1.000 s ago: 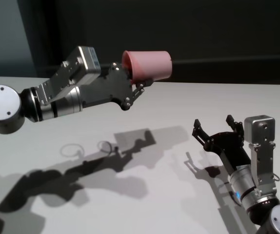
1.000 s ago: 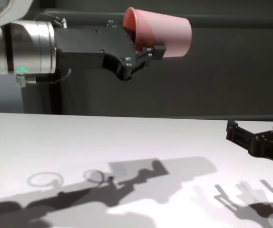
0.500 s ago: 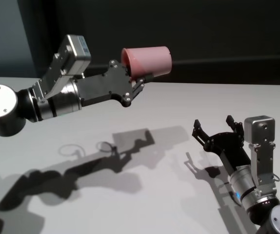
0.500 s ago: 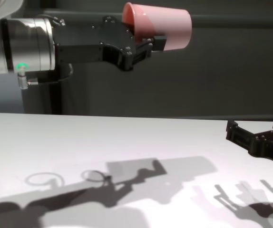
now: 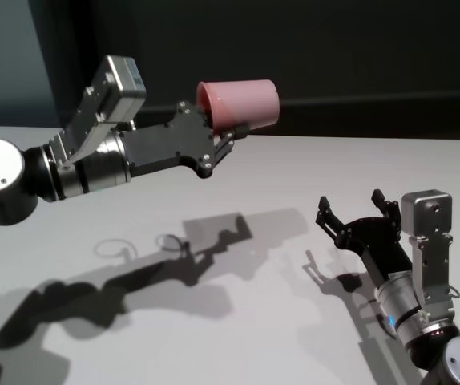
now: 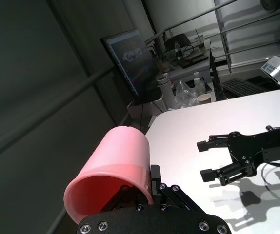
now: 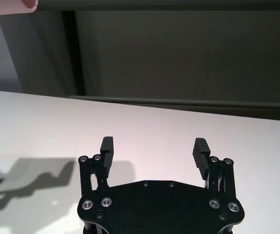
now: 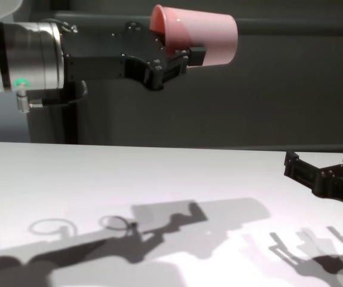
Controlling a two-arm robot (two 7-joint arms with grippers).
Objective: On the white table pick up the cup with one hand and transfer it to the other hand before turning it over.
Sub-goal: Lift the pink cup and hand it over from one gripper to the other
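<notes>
Cup (image 5: 239,103) is lying sideways, left pincer (image 5: 223,136) pinching its rim; right pincer (image 5: 357,215) is waiting spread, low and well apart.

Pink cup (image 5: 242,103) on its side, held aloft

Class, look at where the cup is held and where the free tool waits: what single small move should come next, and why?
Probably the right tool should rise toward the cup. The left tool holds the cup by its rim, on its side, high above the white table, base pointing to the robot's right. The right tool stands open low near the table, well apart from it, so no handover is possible yet.
</notes>
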